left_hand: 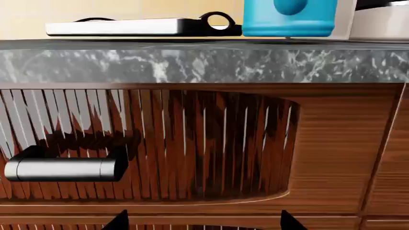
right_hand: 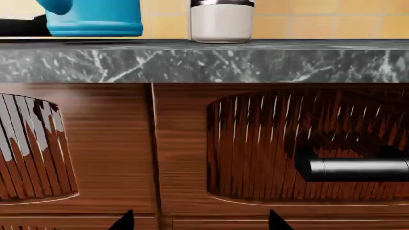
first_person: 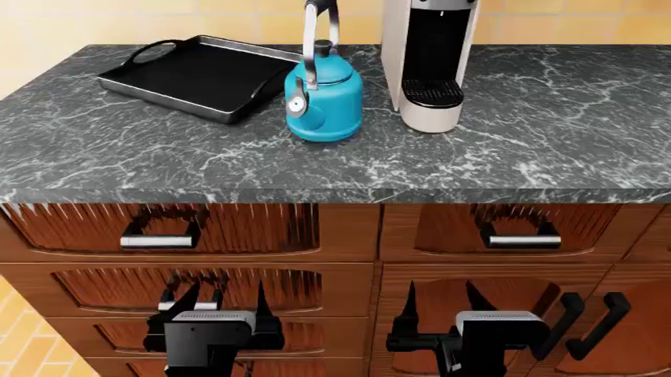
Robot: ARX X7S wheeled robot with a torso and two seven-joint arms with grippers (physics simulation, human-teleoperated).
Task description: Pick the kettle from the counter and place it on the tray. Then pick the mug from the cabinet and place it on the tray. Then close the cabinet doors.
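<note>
The blue kettle (first_person: 324, 94) with its black arched handle stands on the dark marble counter (first_person: 545, 141), just right of the black tray (first_person: 199, 75). The kettle also shows in the left wrist view (left_hand: 289, 18) and right wrist view (right_hand: 95, 17); the tray shows in the left wrist view (left_hand: 128, 26). My left gripper (first_person: 223, 302) and right gripper (first_person: 441, 302) are both open and empty, low in front of the wooden drawers, well below the counter edge. In the wrist views only the fingertips show (left_hand: 121, 221) (right_hand: 124, 221). The mug is out of view.
A tall white coffee machine (first_person: 430, 59) stands just right of the kettle. Wooden drawer fronts with silver bar handles (first_person: 157, 241) (first_person: 519, 240) lie under the counter. Black cabinet door handles (first_person: 592, 314) are at lower right.
</note>
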